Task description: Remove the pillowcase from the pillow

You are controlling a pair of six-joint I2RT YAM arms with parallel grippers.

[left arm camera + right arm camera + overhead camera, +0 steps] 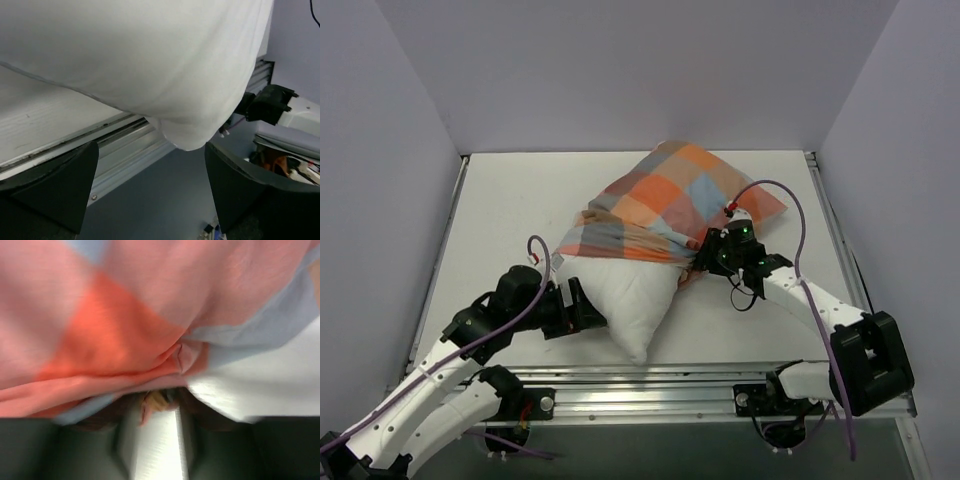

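The white pillow (pixel 625 290) lies in the middle of the table, its near half bare. The checked pillowcase (pixel 665 200) covers its far half and is bunched along its open edge. My left gripper (pixel 588 308) is at the pillow's near left side. In the left wrist view it (pixel 151 150) is open, with the pillow's corner (pixel 185 132) hanging just above the gap. My right gripper (pixel 701 256) is at the pillowcase's bunched right edge. In the right wrist view it (pixel 157 401) is partly open at puckered checked cloth (pixel 125 335).
The table's metal front rail (pixel 650 385) runs just below the pillow's near corner and also shows in the left wrist view (pixel 125 150). White walls stand close on the left, back and right. The right arm's purple cable (pixel 798 215) loops over the table's right part.
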